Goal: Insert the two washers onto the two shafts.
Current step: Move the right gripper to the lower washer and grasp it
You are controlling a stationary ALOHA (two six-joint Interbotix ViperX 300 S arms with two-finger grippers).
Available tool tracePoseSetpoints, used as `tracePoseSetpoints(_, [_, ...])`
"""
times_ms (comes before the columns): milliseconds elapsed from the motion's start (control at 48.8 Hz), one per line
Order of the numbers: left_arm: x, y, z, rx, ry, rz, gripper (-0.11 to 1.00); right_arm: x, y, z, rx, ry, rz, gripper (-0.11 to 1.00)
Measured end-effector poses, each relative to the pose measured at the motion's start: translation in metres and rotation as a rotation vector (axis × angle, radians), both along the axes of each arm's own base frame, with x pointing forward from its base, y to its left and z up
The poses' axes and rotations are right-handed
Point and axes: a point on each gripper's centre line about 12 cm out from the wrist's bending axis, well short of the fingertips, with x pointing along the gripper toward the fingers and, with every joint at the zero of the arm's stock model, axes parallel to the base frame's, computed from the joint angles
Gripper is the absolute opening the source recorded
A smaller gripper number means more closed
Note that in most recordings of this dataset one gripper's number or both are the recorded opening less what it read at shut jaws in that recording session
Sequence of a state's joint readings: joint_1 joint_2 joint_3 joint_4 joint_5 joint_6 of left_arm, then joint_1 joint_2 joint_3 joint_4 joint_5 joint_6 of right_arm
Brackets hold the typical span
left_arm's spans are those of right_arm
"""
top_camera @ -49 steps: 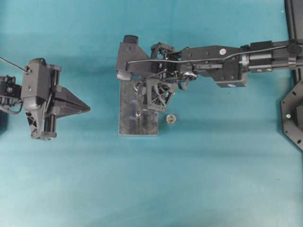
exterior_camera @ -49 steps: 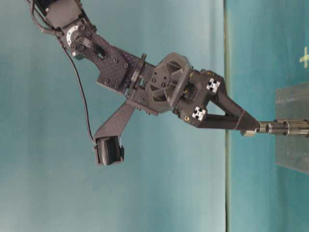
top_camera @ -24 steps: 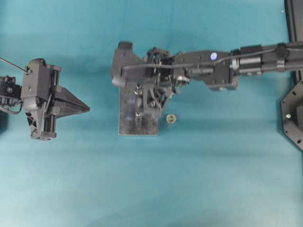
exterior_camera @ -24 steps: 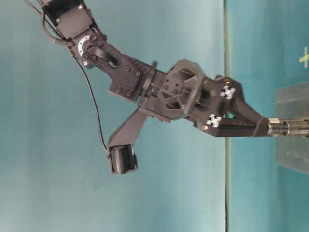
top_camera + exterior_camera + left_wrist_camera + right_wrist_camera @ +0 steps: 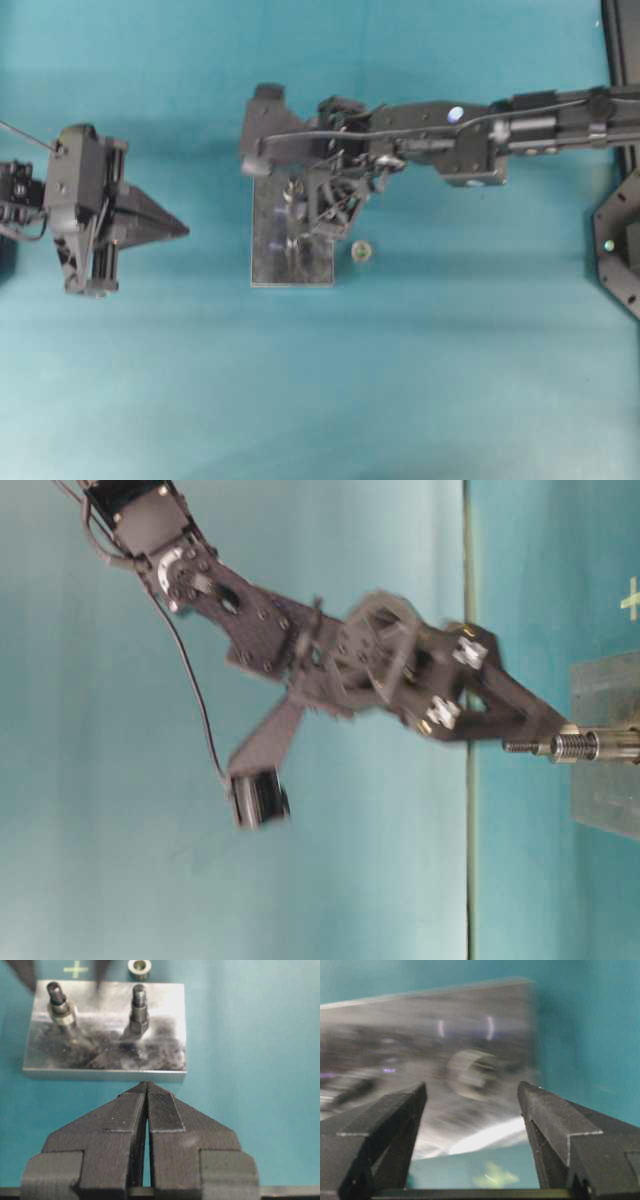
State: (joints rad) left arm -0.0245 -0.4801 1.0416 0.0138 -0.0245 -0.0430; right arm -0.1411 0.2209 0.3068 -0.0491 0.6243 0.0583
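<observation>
The washer (image 5: pixel 61 1008) sits on 1 shaft (image 5: pixel 56 993) of the metal block (image 5: pixel 160 1035) (a nut (image 5: pixel 361 250) lies beside the block). The right claw (image 5: pixel 472 1105) stands wide open, empty, around it. Release step; next, lift clear. The left claw (image 5: pixel 146 1110) is closed, empty.

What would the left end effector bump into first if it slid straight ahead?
Probably the near edge of the metal plate: the shut left end effector points squarely at it, with bare table between.
</observation>
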Motion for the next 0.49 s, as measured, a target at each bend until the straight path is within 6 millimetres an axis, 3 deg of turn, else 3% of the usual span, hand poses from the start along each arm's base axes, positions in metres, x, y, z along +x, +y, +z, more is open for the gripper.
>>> tracePoseSetpoints(184, [0.0, 0.0, 0.0, 0.001, -0.002, -0.001, 0.0, -0.024, 0.014, -0.005, 0.012, 0.032, 0.015, 0.77])
tracePoseSetpoints(389, [0.0, 0.0, 0.0, 0.0, -0.002, 0.002, 0.0, -0.046, 0.054, -0.013, 0.035, 0.007, 0.073, 0.77])
tracePoseSetpoints(492, [0.0, 0.0, 0.001, 0.001, -0.002, -0.001, 0.0, -0.051, 0.065, -0.019, 0.05, -0.002, 0.077, 0.77])
